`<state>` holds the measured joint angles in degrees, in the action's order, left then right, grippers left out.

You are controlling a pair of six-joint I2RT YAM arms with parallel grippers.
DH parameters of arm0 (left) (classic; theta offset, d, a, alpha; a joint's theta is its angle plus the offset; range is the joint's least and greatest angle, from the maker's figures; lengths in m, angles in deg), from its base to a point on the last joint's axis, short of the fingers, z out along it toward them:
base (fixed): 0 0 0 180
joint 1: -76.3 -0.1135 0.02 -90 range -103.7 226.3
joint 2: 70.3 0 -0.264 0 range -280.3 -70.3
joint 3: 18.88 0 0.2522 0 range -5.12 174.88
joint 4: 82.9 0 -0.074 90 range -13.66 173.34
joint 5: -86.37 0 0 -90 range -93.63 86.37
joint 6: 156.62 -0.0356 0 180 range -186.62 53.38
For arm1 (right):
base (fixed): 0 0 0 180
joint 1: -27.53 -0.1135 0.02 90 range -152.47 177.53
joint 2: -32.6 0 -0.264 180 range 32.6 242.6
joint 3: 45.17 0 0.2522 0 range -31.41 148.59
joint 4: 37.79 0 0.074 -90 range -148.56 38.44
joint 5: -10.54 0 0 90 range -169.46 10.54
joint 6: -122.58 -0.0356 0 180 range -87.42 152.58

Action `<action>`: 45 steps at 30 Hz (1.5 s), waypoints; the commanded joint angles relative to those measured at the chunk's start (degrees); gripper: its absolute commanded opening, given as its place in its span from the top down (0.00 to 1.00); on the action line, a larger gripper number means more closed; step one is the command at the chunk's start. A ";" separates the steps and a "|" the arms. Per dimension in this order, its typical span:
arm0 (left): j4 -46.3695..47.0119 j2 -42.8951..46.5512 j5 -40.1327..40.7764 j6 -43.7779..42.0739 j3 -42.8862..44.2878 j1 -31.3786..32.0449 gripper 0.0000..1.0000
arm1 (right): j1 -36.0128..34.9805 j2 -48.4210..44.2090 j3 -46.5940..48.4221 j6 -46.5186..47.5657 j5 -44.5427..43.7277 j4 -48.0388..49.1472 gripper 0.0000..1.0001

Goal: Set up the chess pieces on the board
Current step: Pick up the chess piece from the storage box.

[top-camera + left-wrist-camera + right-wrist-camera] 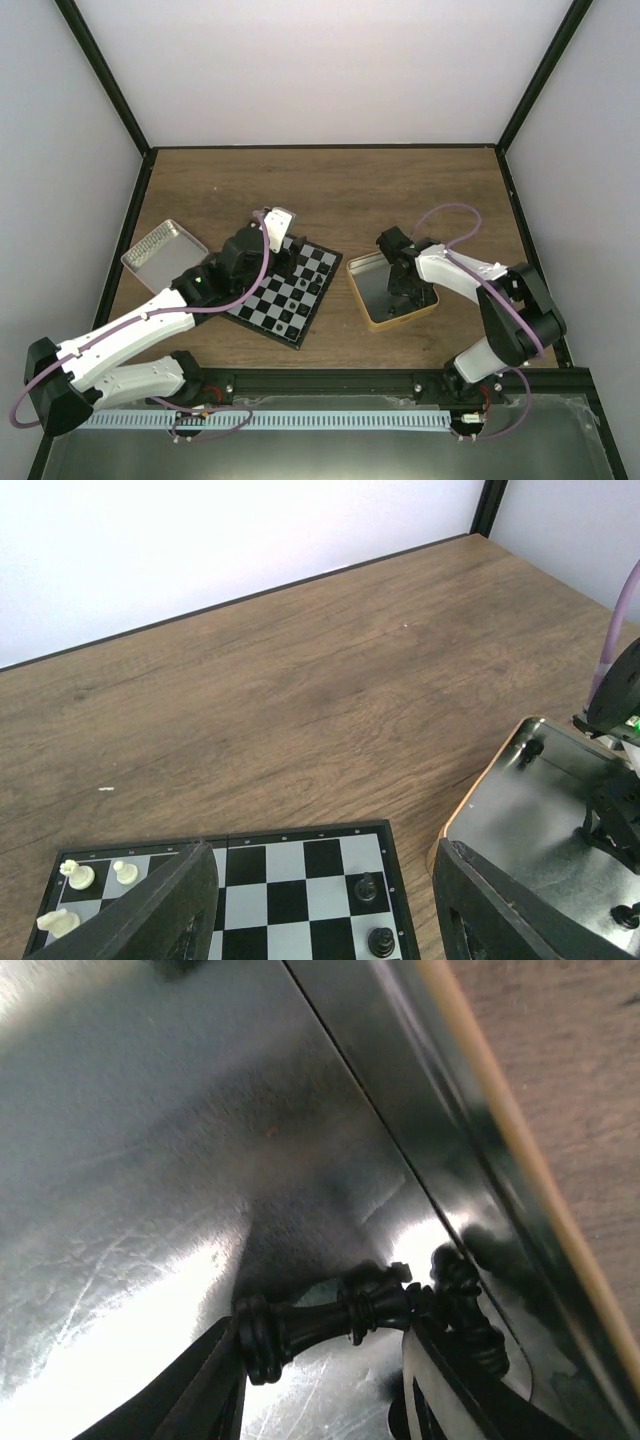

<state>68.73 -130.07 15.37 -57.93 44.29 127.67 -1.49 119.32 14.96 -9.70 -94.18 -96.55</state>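
Note:
The board (pixel 262 310) lies left of centre, with a few black and cream-white chess pieces on it. My left gripper (pixel 287 262) hovers open and empty over its far edge. In the left wrist view (pixel 325 900) two black pieces (pixel 367 886) stand near the board's (pixel 300 865) right corner and three white pieces (pixel 77 875) at the left. My right gripper (pixel 400 290) is down inside the gold-rimmed tin (pixel 375 322). In the right wrist view (pixel 320 1370) it is closing on a black piece (pixel 320 1320) lying sideways between the fingers. Another black piece (pixel 470 1310) lies against the tin wall.
A silver tin (pixel 165 250) lies at the far left of the board. The gold-rimmed tin (pixel 520 810) sits close to the board's right side, with more black pieces in it. The table has a black frame around it and white walls behind.

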 commanded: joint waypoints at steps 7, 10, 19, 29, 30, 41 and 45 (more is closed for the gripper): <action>1.60 0.18 0.21 -0.50 -0.45 -0.16 0.39 | 2.18 1.52 0.80 4.40 -0.78 6.95 0.62; 1.60 0.10 0.31 -0.58 -0.46 -0.16 0.39 | 2.15 0.52 -0.15 6.55 1.56 11.35 0.62; 1.71 -0.16 0.46 -0.65 -0.50 -0.16 0.39 | 2.19 -0.12 1.61 6.72 4.42 11.91 0.48; 1.78 -0.46 0.55 -0.95 -0.28 -0.19 0.39 | 2.21 -1.21 2.42 -2.76 1.61 11.31 0.43; 1.78 -0.45 0.64 -0.95 -0.28 -0.15 0.39 | 2.21 -0.77 2.55 -4.23 1.09 10.94 0.43; 1.78 -0.40 0.44 -0.82 -0.37 -0.14 0.39 | 2.12 -1.80 -0.28 -10.03 2.51 7.26 0.54; 1.78 -0.53 0.40 -0.79 -0.41 -0.14 0.39 | 2.12 -2.89 -1.97 -9.25 7.11 8.65 0.55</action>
<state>68.73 -130.35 15.59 -58.13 44.27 127.67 0.39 118.38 14.22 -18.01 -90.77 -88.15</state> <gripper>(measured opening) 0.610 0.457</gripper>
